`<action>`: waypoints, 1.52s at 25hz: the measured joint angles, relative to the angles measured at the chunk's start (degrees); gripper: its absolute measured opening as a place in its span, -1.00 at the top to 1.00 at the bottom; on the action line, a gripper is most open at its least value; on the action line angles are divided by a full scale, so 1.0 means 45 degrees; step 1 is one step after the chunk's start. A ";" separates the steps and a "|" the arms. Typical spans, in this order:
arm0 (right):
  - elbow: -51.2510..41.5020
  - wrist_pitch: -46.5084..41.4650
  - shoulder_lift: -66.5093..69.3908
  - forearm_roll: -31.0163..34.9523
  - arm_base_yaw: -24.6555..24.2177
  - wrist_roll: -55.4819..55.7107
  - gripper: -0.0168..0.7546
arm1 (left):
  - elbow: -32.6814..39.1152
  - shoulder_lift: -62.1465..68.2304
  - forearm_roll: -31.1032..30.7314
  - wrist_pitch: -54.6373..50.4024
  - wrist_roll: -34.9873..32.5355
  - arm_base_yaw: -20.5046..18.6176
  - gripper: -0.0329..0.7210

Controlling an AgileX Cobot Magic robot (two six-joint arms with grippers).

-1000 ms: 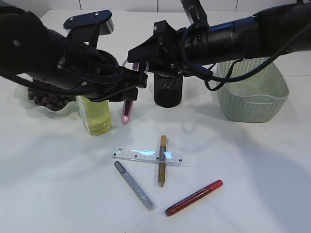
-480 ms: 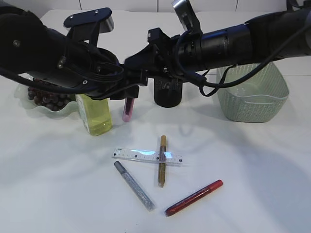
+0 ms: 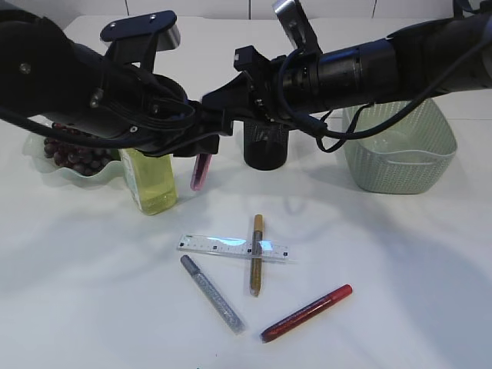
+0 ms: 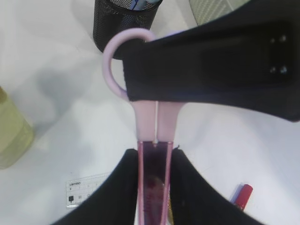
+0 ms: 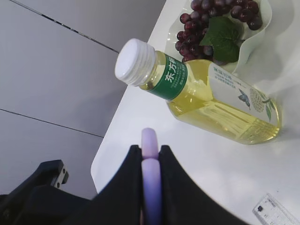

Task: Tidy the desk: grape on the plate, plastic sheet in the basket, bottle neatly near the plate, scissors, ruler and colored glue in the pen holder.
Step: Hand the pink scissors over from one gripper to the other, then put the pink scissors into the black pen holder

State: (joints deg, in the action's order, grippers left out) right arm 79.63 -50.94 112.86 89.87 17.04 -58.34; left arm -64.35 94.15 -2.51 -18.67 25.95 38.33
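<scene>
Red, silver and gold: three glue pens lie nearest on the white table (image 3: 92,307), the red glue pen (image 3: 306,313) at the front right, the silver glue pen (image 3: 212,294) left of it, and the gold glue pen (image 3: 256,254) lying across one clear ruler (image 3: 232,247) whose printed scale is too small to read. Beyond them, held in the air between the two arms, is one pair of scissors (image 3: 200,171) with a pink sheath over the blades and pale lilac handles. The left gripper (image 4: 154,187) is clamped on the sheathed blade end, its two black fingers pressing either side, and the right gripper (image 5: 151,176) is closed on a lilac handle loop, which shows pinched between its fingers in the right wrist view. Just left of the scissors stands one bottle (image 5: 201,98) of yellow liquid with a white cap, a green neck band bearing white Chinese characters and a pale label with a fruit picture; the smaller print cannot be read. Behind it sits one pale plate (image 3: 46,167) holding a bunch of dark grapes (image 5: 220,14) with a green leaf. Farther back, one black mesh pen holder (image 3: 265,150) stands near the middle, and one pale green basket (image 3: 400,157) sits at the right.
</scene>
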 joint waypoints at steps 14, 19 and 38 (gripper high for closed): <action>0.0000 -0.0177 0.0000 0.0059 -0.0045 0.0000 0.81 | 0.0000 -0.0053 -0.0043 -0.0390 0.0000 0.0000 -0.51; 0.0000 -0.0154 0.0000 0.0081 -0.0480 0.0000 0.81 | 0.0000 -0.0654 -0.0295 -0.1181 0.0000 0.0000 -0.50; 0.3045 0.3815 0.0029 -0.3647 -0.1593 -0.0571 0.81 | 0.0706 -0.1844 -0.2160 -0.4951 -0.0009 -0.0741 0.22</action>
State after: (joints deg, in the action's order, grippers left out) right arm 93.34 -33.77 112.99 73.46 9.87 -60.91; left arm -61.18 85.85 -12.23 -40.95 25.91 35.00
